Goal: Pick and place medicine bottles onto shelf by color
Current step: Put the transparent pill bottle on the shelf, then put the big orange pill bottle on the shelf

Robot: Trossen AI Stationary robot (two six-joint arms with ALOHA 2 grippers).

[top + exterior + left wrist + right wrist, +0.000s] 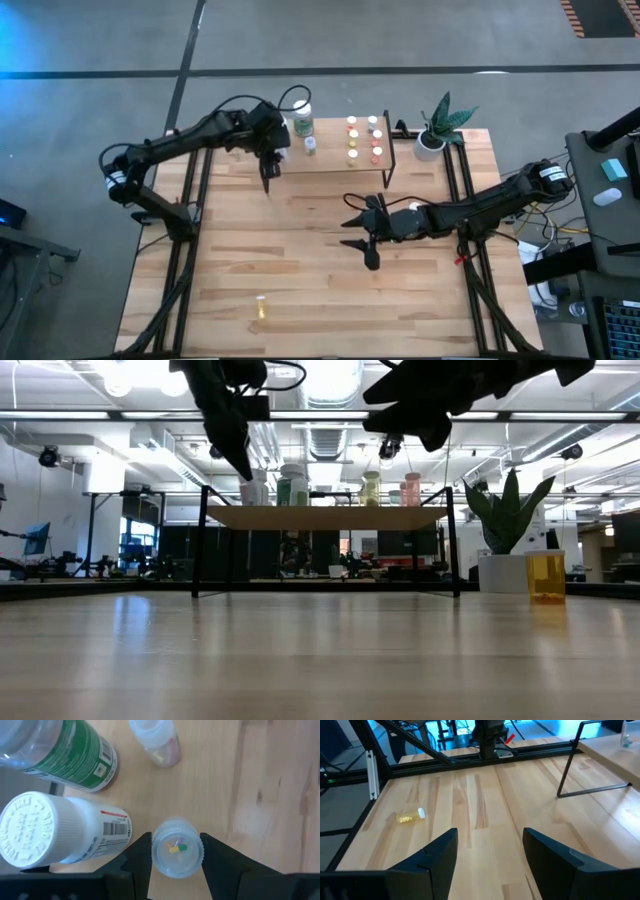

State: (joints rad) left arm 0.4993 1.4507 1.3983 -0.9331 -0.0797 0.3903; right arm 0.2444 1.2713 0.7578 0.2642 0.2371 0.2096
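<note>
While we hold: the left gripper (176,865) clamps a small clear bottle (177,849) over the shelf (335,160), beside the larger white bottles (65,832).
Our release: we lower until its base sits flat on the shelf, then part the fingers without nudging neighbours.
Our right gripper (365,232): half open, holding nothing, mid-table.
Left to fetch: a yellow bottle (260,308) lying near the table's front edge.
</note>
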